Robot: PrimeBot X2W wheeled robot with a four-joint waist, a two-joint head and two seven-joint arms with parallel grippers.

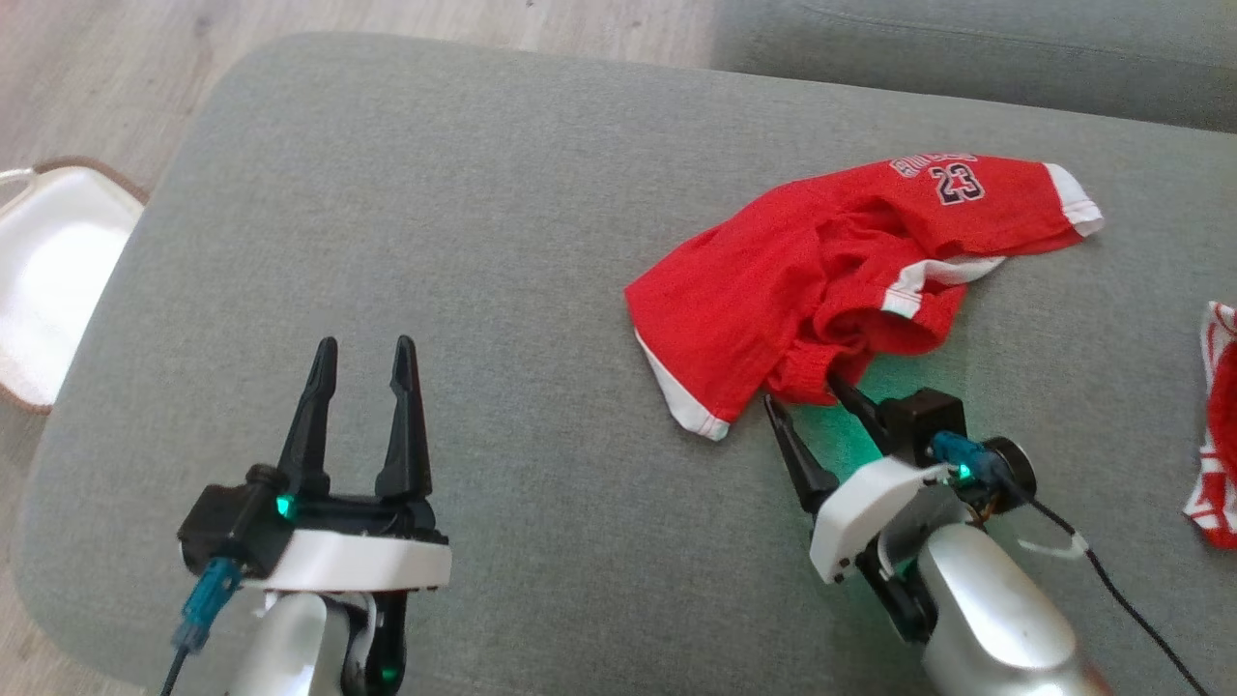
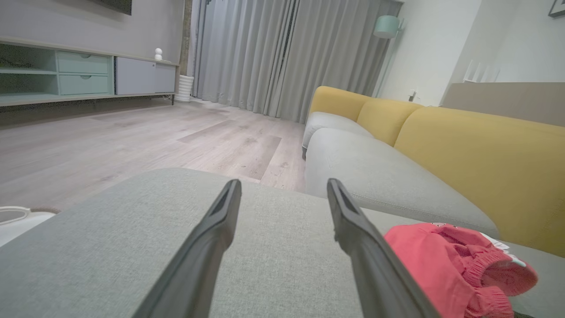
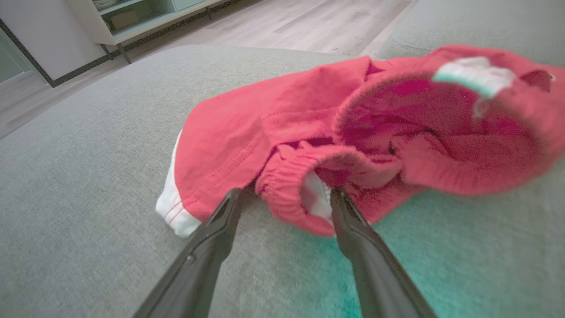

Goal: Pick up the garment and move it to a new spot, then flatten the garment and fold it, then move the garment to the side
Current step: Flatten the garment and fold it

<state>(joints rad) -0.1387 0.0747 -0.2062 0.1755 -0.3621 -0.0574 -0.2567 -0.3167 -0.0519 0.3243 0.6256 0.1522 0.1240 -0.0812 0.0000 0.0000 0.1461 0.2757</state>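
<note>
The garment [image 1: 831,280] is a pair of red shorts with white trim and the number 23, lying crumpled on the grey cushion [image 1: 435,242] right of centre. My right gripper [image 1: 807,394] is open at its near edge, fingertips on either side of the bunched elastic waistband. In the right wrist view the waistband [image 3: 287,198] sits between the open fingers of that gripper [image 3: 287,194]. My left gripper [image 1: 365,353] stands open over bare cushion at the lower left, well apart from the shorts. The left wrist view has this gripper [image 2: 284,183] open, with the garment [image 2: 446,260] to its right.
A second red and white cloth [image 1: 1218,425] lies at the right edge of the cushion. A white basket [image 1: 48,280] stands on the wood floor past the cushion's left edge. Another grey sofa seat [image 1: 966,48] adjoins at the back. Yellow backrests [image 2: 476,150] rise beyond.
</note>
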